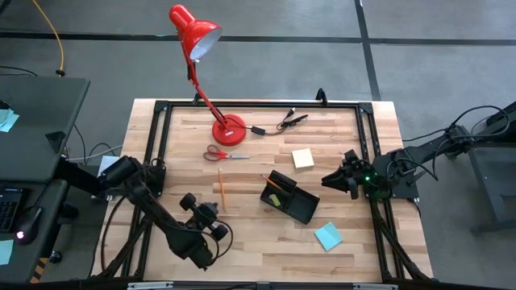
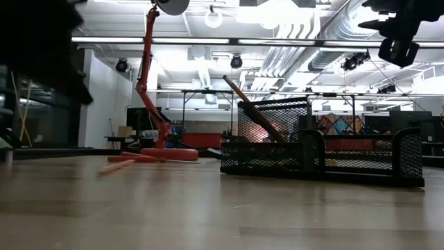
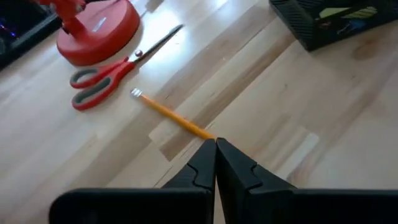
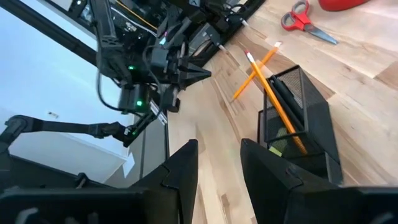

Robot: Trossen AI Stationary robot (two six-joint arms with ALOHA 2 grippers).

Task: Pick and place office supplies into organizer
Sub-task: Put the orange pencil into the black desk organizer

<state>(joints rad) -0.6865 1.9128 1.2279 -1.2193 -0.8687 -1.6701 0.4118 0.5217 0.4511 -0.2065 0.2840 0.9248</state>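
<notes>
Nearest the front edge of the bench (image 1: pixel 266 242), the left gripper (image 3: pixel 216 144) sits low with its jaws pressed together. Their tips meet in the air above a loose pencil (image 3: pixel 171 114), which lies flat on the wood.

Just beyond, toward mid-bench, stands the organizer (image 1: pixel 289 196), a black mesh tray. One pencil in the organizer (image 4: pixel 281 111) leans upright out of a compartment, so at least one item appears placed; yellow and blue items also show inside, but what they are cannot be told.

The teal-blue sticky pad (image 1: pixel 328 236) lies on the bench near the organizer's right front corner, apart from it. The pale yellow sticky pad (image 1: pixel 303 158) lies just behind the organizer. The red-handled scissors (image 1: pixel 223 155) lie farther back, beside the lamp base.

Judgement: the task is in its early part. One pencil, both pads and the scissors remain outside.

The right gripper (image 4: pixel 219 163) waits raised at the right edge, jaws apart and empty.

At the far side stand the red desk lamp (image 1: pixel 196 36) and a black cable with clips (image 1: pixel 292 120). The lamp base crowds the scissors; nothing else stands between the loose items and the organizer.
</notes>
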